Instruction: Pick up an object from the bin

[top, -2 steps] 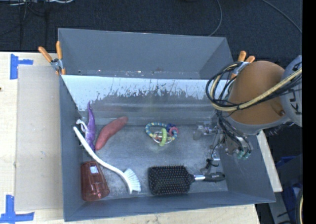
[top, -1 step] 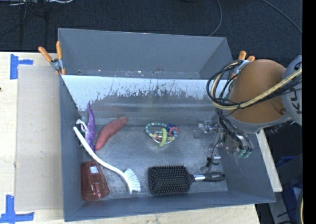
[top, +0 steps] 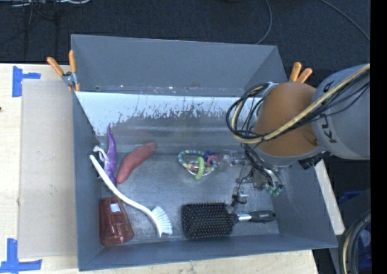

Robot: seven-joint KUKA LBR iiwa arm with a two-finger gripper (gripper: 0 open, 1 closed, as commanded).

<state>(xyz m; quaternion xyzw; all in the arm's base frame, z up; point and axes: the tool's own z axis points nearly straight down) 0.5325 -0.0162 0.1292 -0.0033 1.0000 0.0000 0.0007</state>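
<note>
Black hairbrush (top: 207, 220) down on the floor of the grey bin (top: 181, 73), close to the lower wall in the camera view and right of centre. Lying flat, bristles up.

Right above its neck, where head meets handle: the gripper (top: 239, 198), pointing steeply down into the bin. Hanging off an orange-covered wrist (top: 284, 123), with looped black cables (top: 247, 115) bulging out on the left side of the cover and the big grey arm (top: 347, 112) coming in over the right rim. Tip very close to the brush; touching or just clear, impossible to call from here. Open or clamped, cannot tell either, and nothing seen held.

Long axis of the hairbrush running left to right, near enough parallel to the lower wall. Oval head to the left, slim handle pointing right, towards the arm's side.

Moving outward: a small ring toy in mixed colours (top: 196, 163) up and left of the gripper, mid-floor. Further left, a reddish, sweet-potato-shaped piece (top: 136, 161) lying on a slant. Beside it a purple strip (top: 110, 150) against the left wall. A white long-handled scrub brush (top: 128, 199) curving from there down to its bristles just left of the hairbrush head. In the lower left corner, a red see-through cup (top: 115, 224) on its side.
</note>
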